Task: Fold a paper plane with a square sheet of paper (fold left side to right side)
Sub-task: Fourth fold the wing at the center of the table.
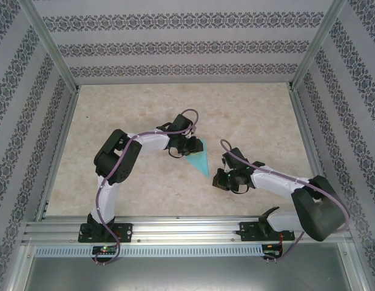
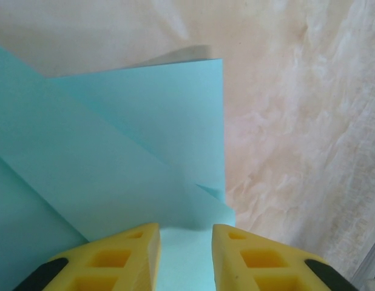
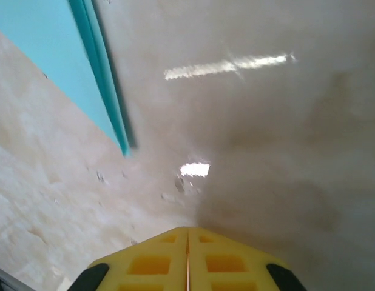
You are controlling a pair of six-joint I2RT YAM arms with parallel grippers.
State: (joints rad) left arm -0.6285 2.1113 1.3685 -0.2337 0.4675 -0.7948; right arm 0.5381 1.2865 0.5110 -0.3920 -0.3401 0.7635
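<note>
The turquoise sheet of paper [image 1: 200, 161] lies folded into a narrow, pointed paper plane shape at the table's middle, its tip toward the near right. My left gripper [image 1: 186, 147] hovers over its wide far end. In the left wrist view the layered flaps [image 2: 133, 151] spread flat under the left gripper [image 2: 186, 227], whose yellow fingers [image 2: 130, 248] stand apart over the paper, open. My right gripper [image 1: 227, 179] sits just right of the tip. In the right wrist view it [image 3: 188, 229] is shut on nothing, and the paper's edge [image 3: 48, 42] is at the upper left.
A pale marbled tabletop [image 1: 133, 115] is framed by aluminium rails [image 1: 175, 229] and patterned walls [image 1: 175, 45]. The left arm's elbow [image 1: 114, 160] bends over the left half of the table, and the right arm [image 1: 278, 182] reaches in from the near right.
</note>
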